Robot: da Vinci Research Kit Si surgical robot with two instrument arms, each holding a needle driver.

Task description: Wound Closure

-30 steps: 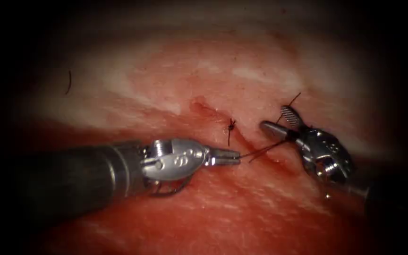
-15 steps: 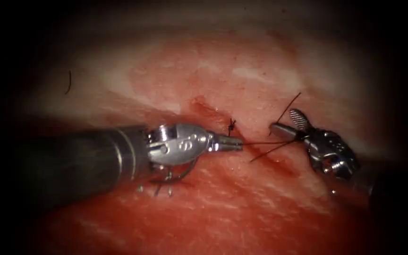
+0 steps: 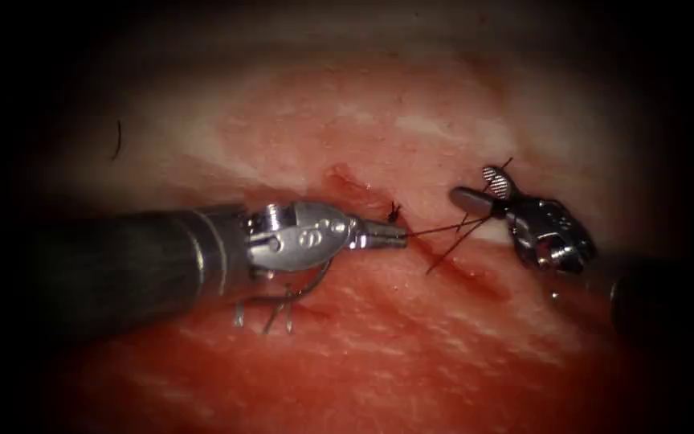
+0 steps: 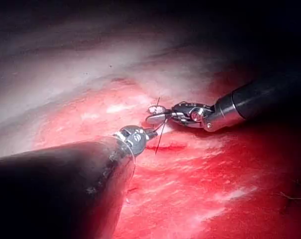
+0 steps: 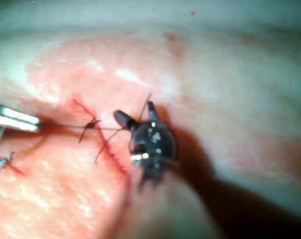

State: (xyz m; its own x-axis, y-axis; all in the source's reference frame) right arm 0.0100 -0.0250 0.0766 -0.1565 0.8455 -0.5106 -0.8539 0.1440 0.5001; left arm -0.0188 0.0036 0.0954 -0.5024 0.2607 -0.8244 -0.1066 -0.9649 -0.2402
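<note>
Nearest, in the lower half of the endoscope view, the tissue is wet with red fluid. Just above it, at centre left, the left tool has its jaws pressed together on the thread — the strand runs from the tips toward the right, across the cut. Below this tool's wrist a thin curved wire shows (I cannot tell if it is the needle). At centre right, the right tool has its jaws spread, and the thread strands cross between them. A small dark knot sits on the cut, just above the left tool's tips. Farther back, at the upper left, a cut end of thread lies on pale tissue.
</note>
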